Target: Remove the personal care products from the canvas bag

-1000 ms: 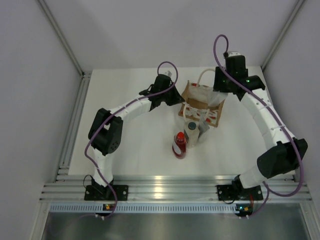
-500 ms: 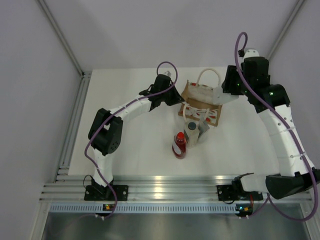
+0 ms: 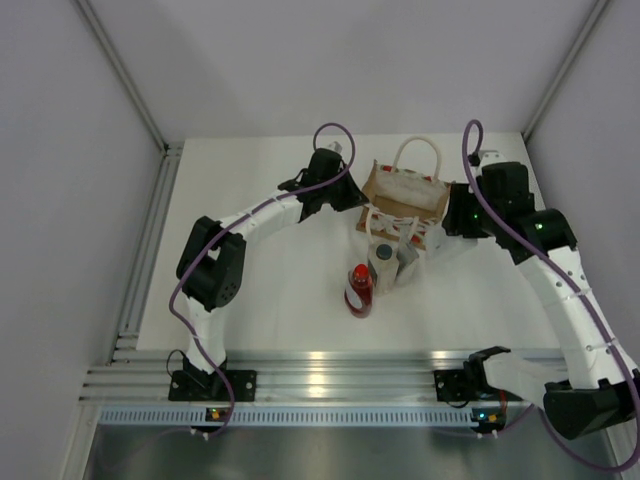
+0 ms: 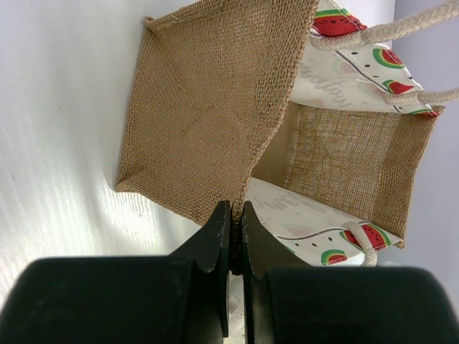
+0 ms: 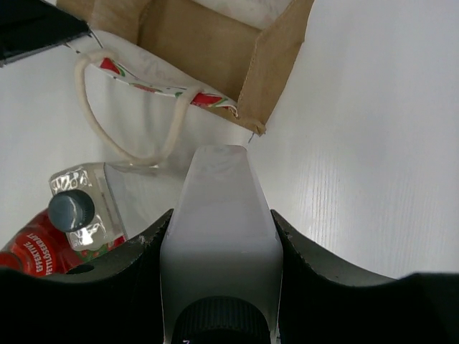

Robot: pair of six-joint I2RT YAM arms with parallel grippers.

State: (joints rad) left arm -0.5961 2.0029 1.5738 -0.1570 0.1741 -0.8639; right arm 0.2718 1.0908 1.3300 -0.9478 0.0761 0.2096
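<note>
Left claw [image 4: 235, 236] is pressed together on the canvas bag [image 4: 208, 115] rim, steadying it; right claw [image 5: 219, 247] pinches a whitish bottle [image 5: 219, 193] just outside the bag's corner; next, probably lower it onto the surface [image 5: 358, 143] near the red bottle [image 3: 359, 290] and release

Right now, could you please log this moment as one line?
left claw: shut on canvas bag rim | right claw: shut on whitish bottle, outside bag | red bottle, grey-capped bottle: on table
</note>
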